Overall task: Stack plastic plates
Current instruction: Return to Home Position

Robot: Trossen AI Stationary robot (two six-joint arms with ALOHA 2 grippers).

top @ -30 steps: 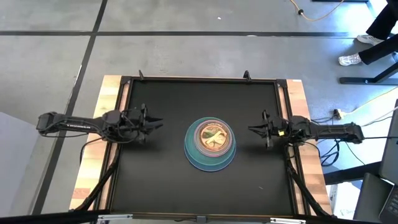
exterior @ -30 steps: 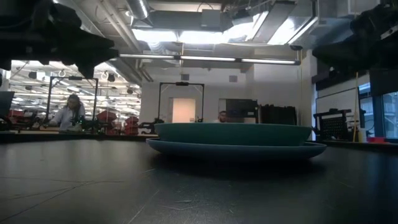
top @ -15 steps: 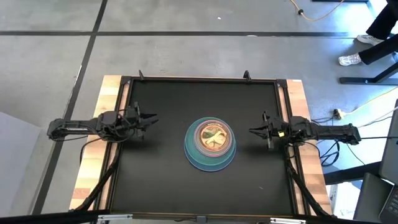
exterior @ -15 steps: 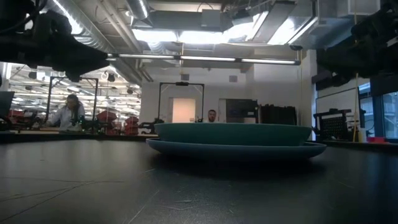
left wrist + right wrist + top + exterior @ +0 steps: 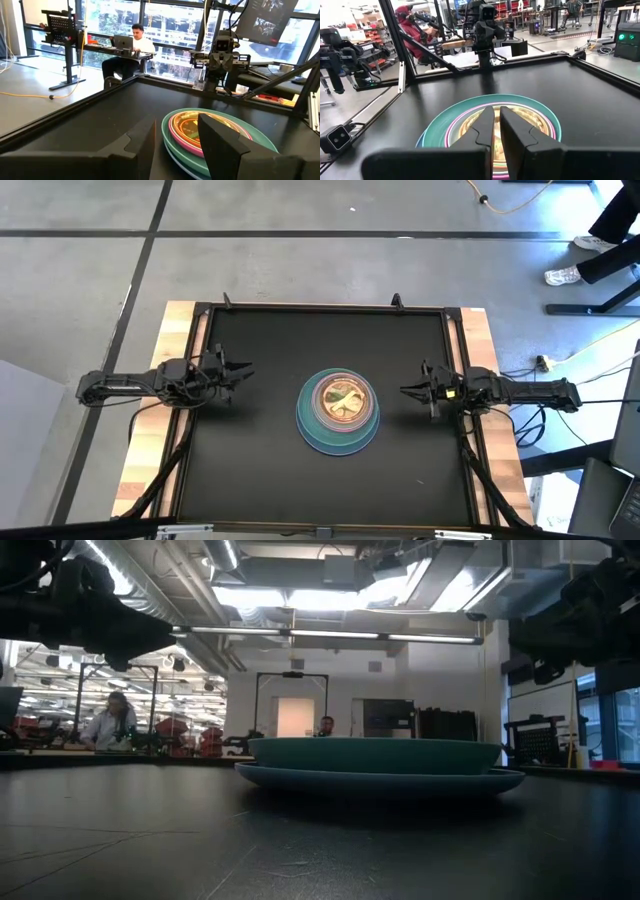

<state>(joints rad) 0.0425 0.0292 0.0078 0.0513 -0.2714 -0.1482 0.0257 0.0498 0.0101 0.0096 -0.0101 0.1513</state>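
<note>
The plastic plates stand in one stack (image 5: 338, 411) at the table's middle. A light blue plate (image 5: 380, 781) lies on the table at the bottom, with a teal one (image 5: 375, 754) on it. Above those are a pink-rimmed plate (image 5: 172, 131) and small amber and orange ones (image 5: 540, 125). My left gripper (image 5: 246, 371) hovers open and empty left of the stack, and it also shows in the left wrist view (image 5: 177, 122). My right gripper (image 5: 404, 389) hovers shut and empty right of the stack, and it also shows in the right wrist view (image 5: 497, 109).
The black table top (image 5: 260, 460) has a raised black frame (image 5: 320, 307) and wooden side strips (image 5: 145, 450). Both arms reach in level from the left and right edges. People sit at desks in the room beyond the table (image 5: 110, 725).
My left gripper has drawn back a little toward the table's left edge and then stopped. The stack of plates has stayed where it was.
</note>
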